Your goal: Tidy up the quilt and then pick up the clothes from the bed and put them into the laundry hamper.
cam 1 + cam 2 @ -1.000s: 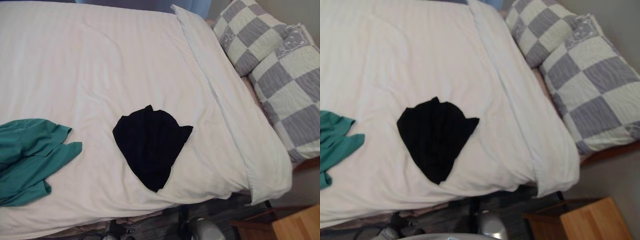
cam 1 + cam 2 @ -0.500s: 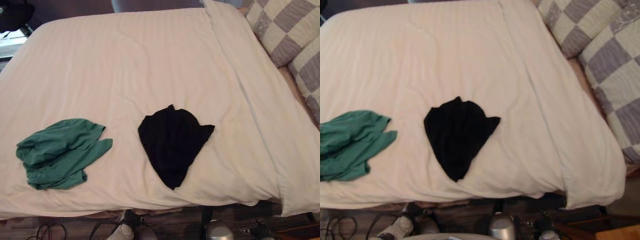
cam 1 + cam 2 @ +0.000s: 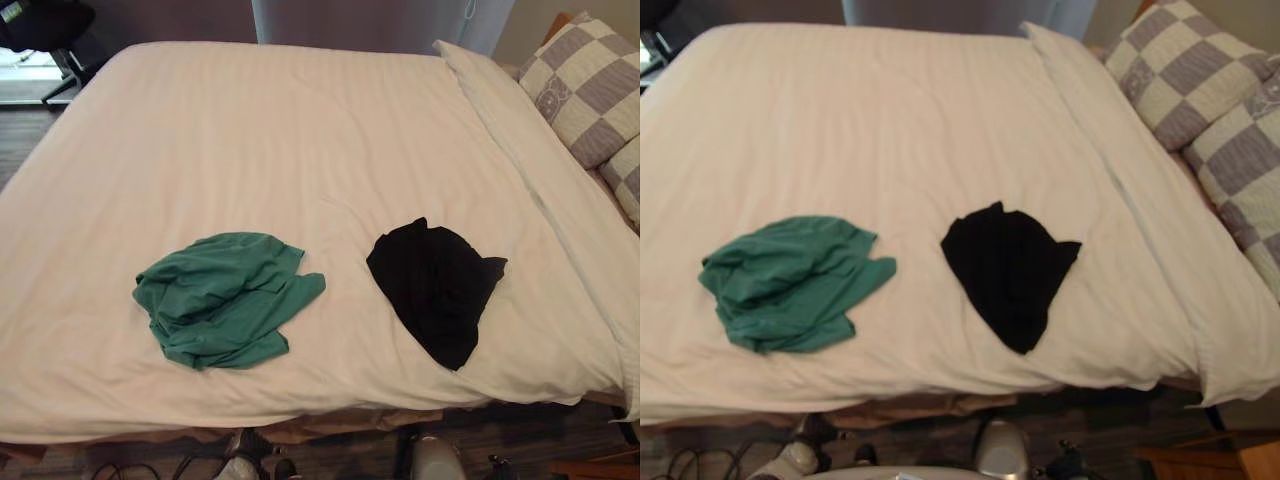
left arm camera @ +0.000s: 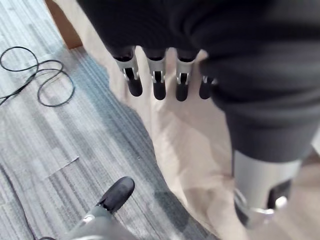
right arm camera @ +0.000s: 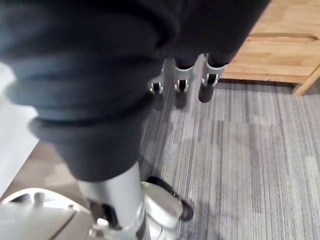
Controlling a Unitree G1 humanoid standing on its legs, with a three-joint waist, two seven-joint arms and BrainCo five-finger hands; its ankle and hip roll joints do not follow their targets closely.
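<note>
A white quilt point(image 3: 280, 130) lies spread flat over the bed, its folded-back edge running along the right side. On its near part lie two garments: a crumpled green one point(image 3: 222, 298) to the left and a black one point(image 3: 436, 285) to the right, apart from each other. My left hand point(image 4: 159, 82) hangs beside the bed's beige side above the floor, fingers straight and holding nothing. My right hand point(image 5: 181, 85) hangs over the grey floor, fingers relaxed and holding nothing.
Checkered grey-and-cream pillows point(image 3: 1200, 95) lie at the bed's right end. A wooden piece of furniture point(image 5: 285, 45) stands on the floor past my right hand. A dark chair point(image 3: 40, 25) stands beyond the bed's far left corner.
The head camera has swung left, so the green garment now shows whole and the pillows sit at the right edge. The garments themselves have not moved.
</note>
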